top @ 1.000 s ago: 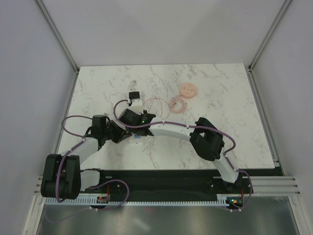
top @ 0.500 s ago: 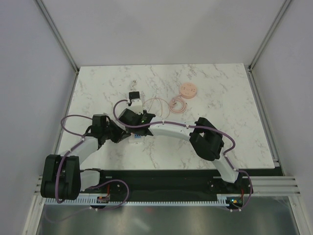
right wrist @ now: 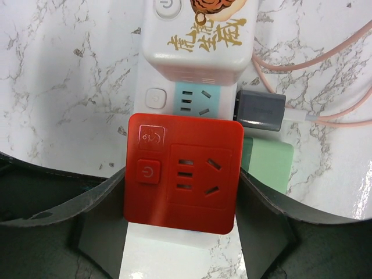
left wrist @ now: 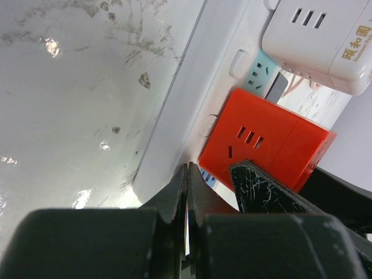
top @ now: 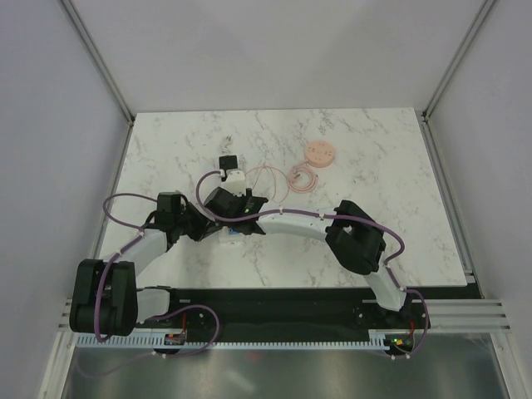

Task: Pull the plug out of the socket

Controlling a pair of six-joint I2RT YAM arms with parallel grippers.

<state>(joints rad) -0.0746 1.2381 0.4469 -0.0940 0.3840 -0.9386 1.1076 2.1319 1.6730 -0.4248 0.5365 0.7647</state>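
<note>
The socket (right wrist: pixel 168 256) is a long white power strip on the marble table. The plug (right wrist: pixel 183 174), a red cube adapter, stands on it. My right gripper (right wrist: pixel 181 200) is shut on the red plug, one finger on each side. In the left wrist view the same plug (left wrist: pixel 261 139) rises from the strip (left wrist: pixel 180 99), and my left gripper (left wrist: pixel 188 170) is shut and empty with its tips at the strip's end. From above, both grippers (top: pixel 204 226) (top: pixel 237 212) meet over the strip and hide most of it. I cannot tell whether the plug's pins are still seated.
A white cube adapter (right wrist: pixel 200 40) with gold lettering sits on the strip beyond the red plug. A grey charger (right wrist: pixel 260 109) with a pink cable (right wrist: pixel 325 64) is plugged in beside it. A round pink disc (top: pixel 319 153) and its coiled cable (top: pixel 301 177) lie farther back right.
The right arm has shifted very slightly. Both grippers keep the same state and the red plug stays between the right fingers.
</note>
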